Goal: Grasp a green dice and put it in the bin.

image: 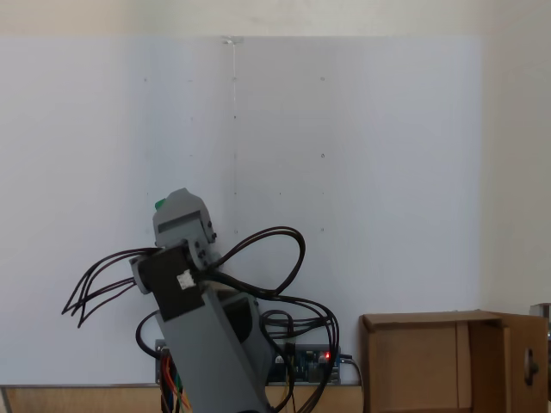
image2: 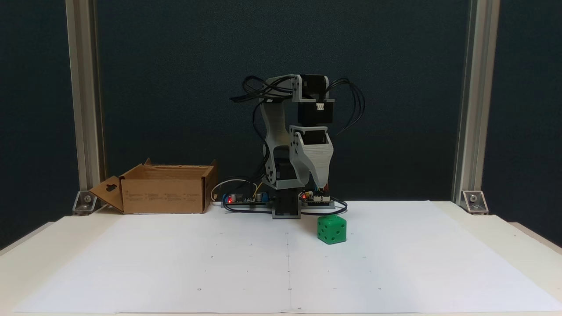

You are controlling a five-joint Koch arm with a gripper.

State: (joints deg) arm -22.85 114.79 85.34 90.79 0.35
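So, count: one green dice (image2: 332, 228), one bin (image2: 164, 188), one gripper (image2: 322, 185).
Dice: sits flat on the white paper (image2: 395, 263), just below the gripper tip, a corner edge facing the camera (it's a cube, no long axis).
Gripper: points straight down, holding nothing; can't tell the jaw gap.
Bin: well off to the gripper's left in that fixed view.

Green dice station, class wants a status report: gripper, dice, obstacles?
Gripper above the green dice, jaw state unclear. Dice on table, ungrasped. Bin open, nothing between.

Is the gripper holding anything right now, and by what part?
Nothing is held. The gripper hangs above the dice, which sits on the table, clear of the fingers.
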